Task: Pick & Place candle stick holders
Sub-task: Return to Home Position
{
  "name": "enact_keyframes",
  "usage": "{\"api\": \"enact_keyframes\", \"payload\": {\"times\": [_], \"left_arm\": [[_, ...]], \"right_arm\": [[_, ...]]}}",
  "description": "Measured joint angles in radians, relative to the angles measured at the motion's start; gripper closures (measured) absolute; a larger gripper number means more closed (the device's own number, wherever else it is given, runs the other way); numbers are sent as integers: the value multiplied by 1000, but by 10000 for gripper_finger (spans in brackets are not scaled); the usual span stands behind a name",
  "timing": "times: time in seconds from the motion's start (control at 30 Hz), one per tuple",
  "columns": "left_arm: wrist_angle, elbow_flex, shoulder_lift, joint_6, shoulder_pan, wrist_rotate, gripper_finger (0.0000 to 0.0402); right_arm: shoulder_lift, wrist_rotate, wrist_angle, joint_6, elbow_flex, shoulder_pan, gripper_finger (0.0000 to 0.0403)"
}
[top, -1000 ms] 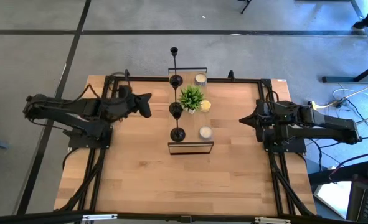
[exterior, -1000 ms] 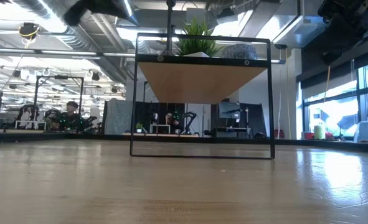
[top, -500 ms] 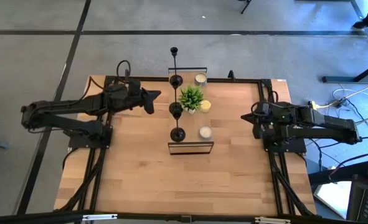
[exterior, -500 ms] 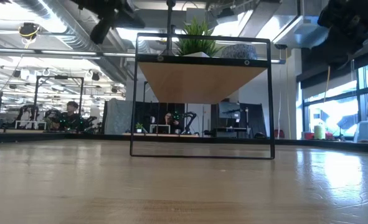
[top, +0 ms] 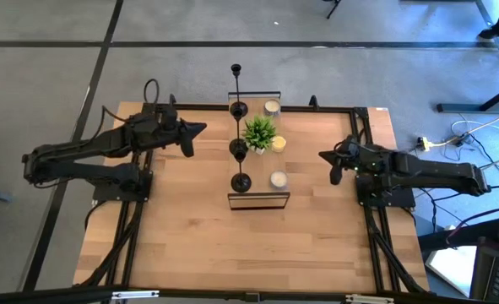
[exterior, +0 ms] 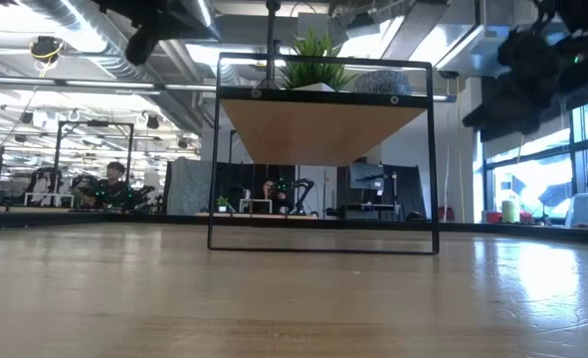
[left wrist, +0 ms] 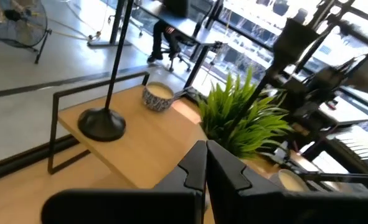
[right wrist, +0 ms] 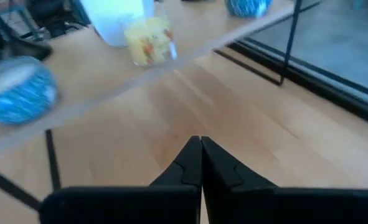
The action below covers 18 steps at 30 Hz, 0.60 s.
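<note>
Stock-take first: counted three candle stick holders (top: 239,148) upright in a row on the shelf (top: 258,189) in the middle of the worktop (top: 232,245), round bases down, thin rods vertical, along the shelf edge facing the left arm. Found the left pincer (top: 202,127) held high near that edge, pointed at the row, fingers (left wrist: 193,168) pressed together on nothing in its wrist view. Placed the right pincer (top: 322,155) well apart on the far side, likewise drawn together and empty, with the potted plant (top: 260,131) and small candles (top: 279,179) between it and the rods. Judged the left arm the nearer, the holders lying straight ahead of its tips. Saw no holder lying on the worktop itself, so reckoned the placing done and only a pull-back owed. Rated the rods nearest the left tips the hazard: slender, tall, probably tipped by any sideways swing.
</note>
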Motion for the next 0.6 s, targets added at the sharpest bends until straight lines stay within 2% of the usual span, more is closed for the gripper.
{"api": "enact_keyframes", "payload": {"times": [0.17,0.43,0.6], "left_arm": [[-9,0,-66,0,0,32,400],[-27,0,-114,-2,0,50,400],[-67,0,-117,-24,-1,75,400]], "right_arm": [[0,25,87,63,-69,0,403],[0,22,215,70,-164,1,403],[0,-31,269,79,-215,1,403]]}}
